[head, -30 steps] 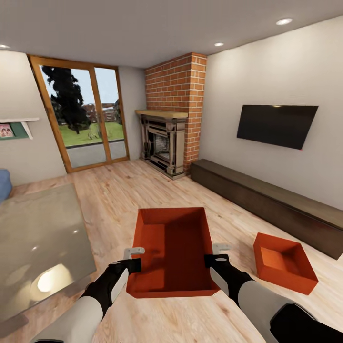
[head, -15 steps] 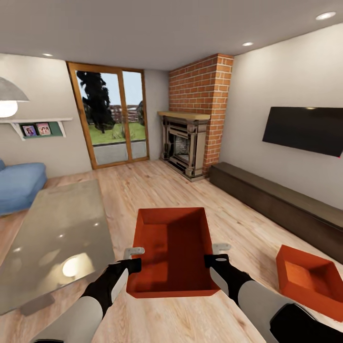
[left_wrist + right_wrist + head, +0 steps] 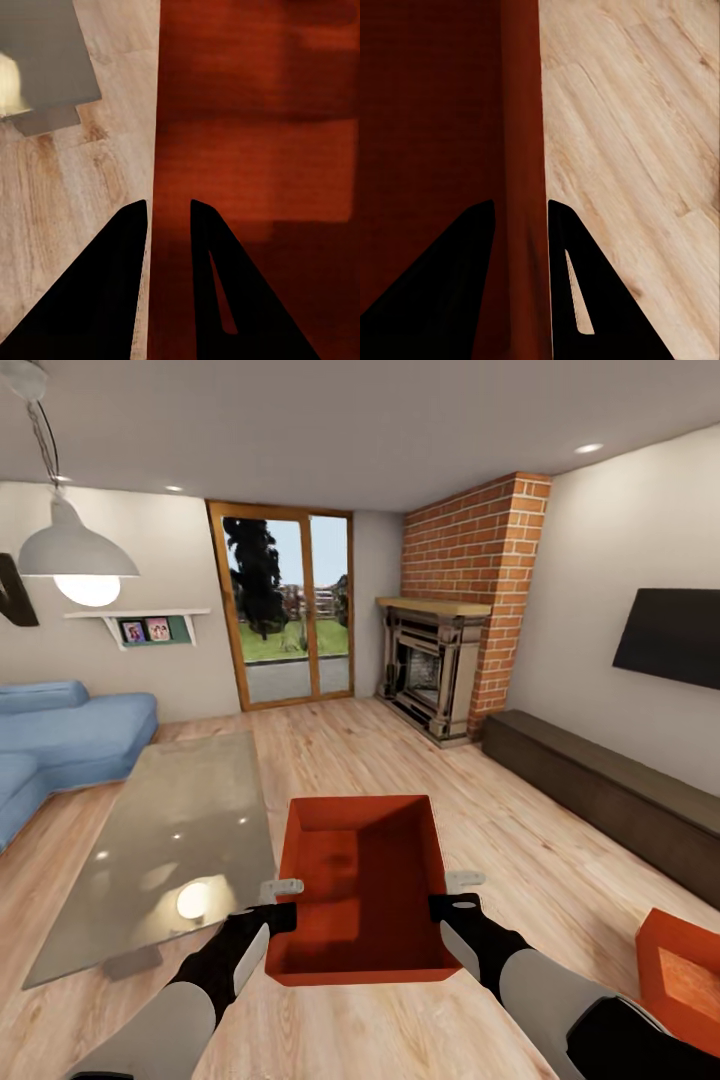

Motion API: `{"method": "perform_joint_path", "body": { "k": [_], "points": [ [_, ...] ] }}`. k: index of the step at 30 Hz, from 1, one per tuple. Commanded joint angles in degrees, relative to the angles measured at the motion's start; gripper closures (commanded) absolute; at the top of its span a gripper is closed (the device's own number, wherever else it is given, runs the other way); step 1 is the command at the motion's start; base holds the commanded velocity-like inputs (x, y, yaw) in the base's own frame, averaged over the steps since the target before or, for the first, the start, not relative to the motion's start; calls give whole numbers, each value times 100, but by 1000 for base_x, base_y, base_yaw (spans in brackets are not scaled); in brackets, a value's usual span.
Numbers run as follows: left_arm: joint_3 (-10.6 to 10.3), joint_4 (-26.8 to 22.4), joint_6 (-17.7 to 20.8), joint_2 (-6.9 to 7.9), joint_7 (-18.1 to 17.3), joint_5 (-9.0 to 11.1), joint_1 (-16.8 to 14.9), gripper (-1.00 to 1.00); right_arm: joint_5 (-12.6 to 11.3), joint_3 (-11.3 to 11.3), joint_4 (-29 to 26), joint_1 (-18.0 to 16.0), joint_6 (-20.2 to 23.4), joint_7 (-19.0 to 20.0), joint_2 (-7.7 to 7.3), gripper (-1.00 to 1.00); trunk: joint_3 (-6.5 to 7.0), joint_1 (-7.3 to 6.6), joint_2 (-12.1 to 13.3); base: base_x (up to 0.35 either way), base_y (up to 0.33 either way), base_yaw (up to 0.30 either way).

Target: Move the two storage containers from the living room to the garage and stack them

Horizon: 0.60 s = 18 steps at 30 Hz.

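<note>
I see held container [image 3: 362,890] long axis running away from me toward fireplace [image 3: 432,670]; left gripper [image 3: 281,901], right gripper [image 3: 448,894] clamped on side walls; second container [image 3: 682,978] on floor at right

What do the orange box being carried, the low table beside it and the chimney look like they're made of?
The orange box: probably plastic, going by its thin plain walls and even matte colour with no grain. The low table: a glossy grey top, glass or polished stone, since it mirrors the lamp. The chimney: red brick, with visible courses and mortar lines.
</note>
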Motion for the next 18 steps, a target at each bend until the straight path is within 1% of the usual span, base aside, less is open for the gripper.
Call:
{"method": "perform_joint_path", "body": {
  "k": [1,18],
  "points": [
    [7,-19,43,5,126,-110,-5,100,9,62,2,-5,48,-75,-20,100,-10,4,-14,0,0,290],
    [7,-18,43,5,126,-110,-5,100,9,63,2,-5,48,-75,-20,100,49,4,-14,0,0,290]
  ]
}}
